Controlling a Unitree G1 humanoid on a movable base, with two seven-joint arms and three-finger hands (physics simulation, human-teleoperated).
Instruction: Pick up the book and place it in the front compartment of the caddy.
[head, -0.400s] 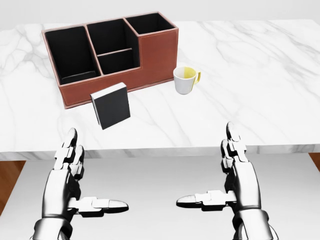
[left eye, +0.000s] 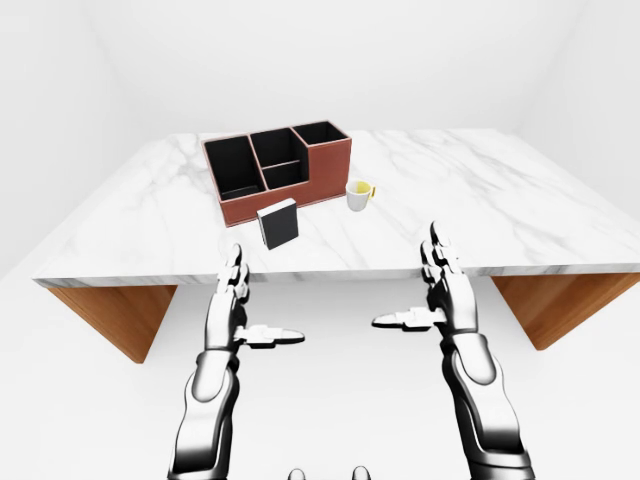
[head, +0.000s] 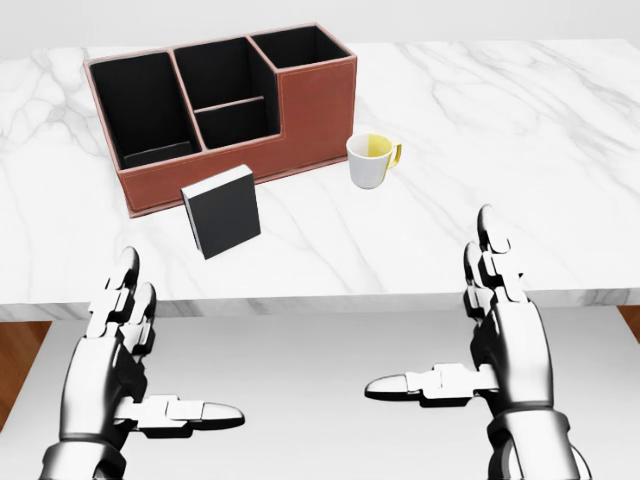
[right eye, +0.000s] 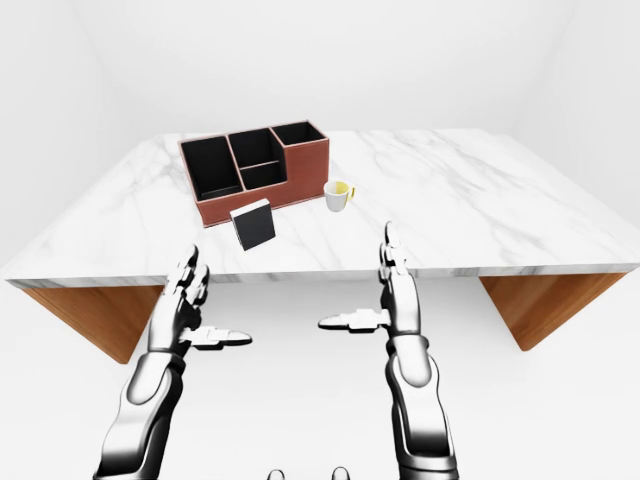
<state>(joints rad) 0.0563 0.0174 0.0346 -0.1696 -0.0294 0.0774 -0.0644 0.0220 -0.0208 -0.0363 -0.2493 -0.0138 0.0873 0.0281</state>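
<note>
A black book (head: 221, 210) with a white page edge stands upright on the marble table (head: 520, 130), just below the red-brown caddy (head: 312, 108) in the head view. The caddy has several black compartments that look empty. My left hand (head: 178, 340) is open and empty, below the table's near edge and below the book. My right hand (head: 430, 300) is open and empty at the lower right, its fingertips (head: 487, 222) reaching up over the table edge in the picture. Neither hand touches the book.
A white mug (head: 370, 160) with a yellow inside stands right of the book, beside the caddy's right end. The table's wooden base (left eye: 110, 315) shows under the slab at both sides. White floor lies beneath my hands.
</note>
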